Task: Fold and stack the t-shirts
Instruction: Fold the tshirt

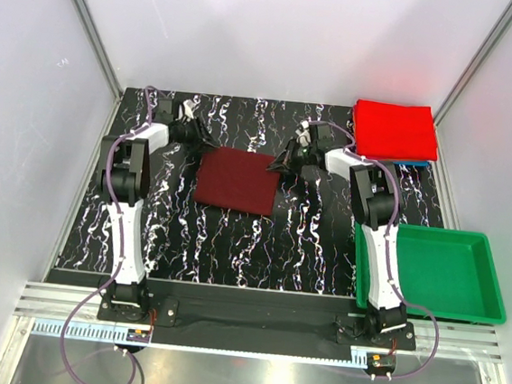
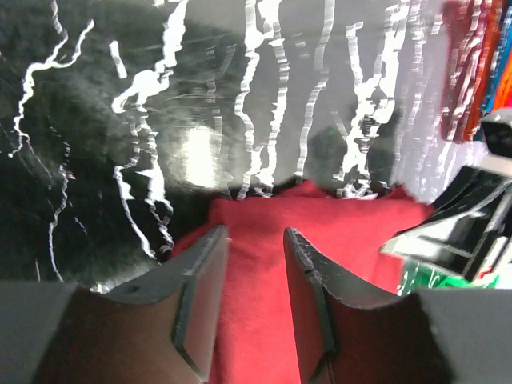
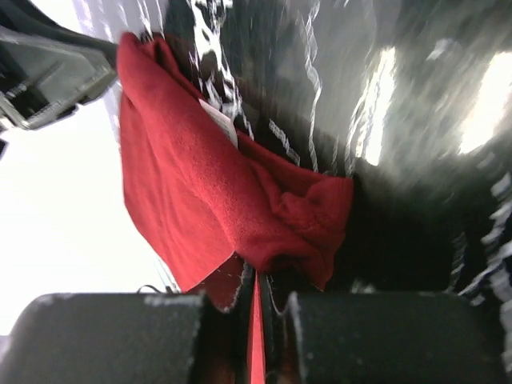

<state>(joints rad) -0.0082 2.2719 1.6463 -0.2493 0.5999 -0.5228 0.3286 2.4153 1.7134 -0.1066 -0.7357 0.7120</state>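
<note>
T-shirts counted: three. Maroon t-shirt [image 1: 236,180] folded flat at centre of table [image 1: 233,244]. Red t-shirt [image 1: 394,129] folded at far right corner, stacked on blue t-shirt [image 1: 415,161], visible only as a thin edge. Arms: two, both extended to maroon t-shirt's far edge. Left gripper [image 1: 202,140] at far left corner, fingers narrowly apart above cloth edge. Right gripper [image 1: 281,163] at far right corner, clamped on bunched cloth. Green tray [image 1: 434,232]: one, near right, beside right arm.

A robotics lab test cell is suggested — a black marbled table [image 1: 233,244] is enclosed by white panel walls [image 1: 280,31] and aluminium framing [image 1: 89,26].
</note>
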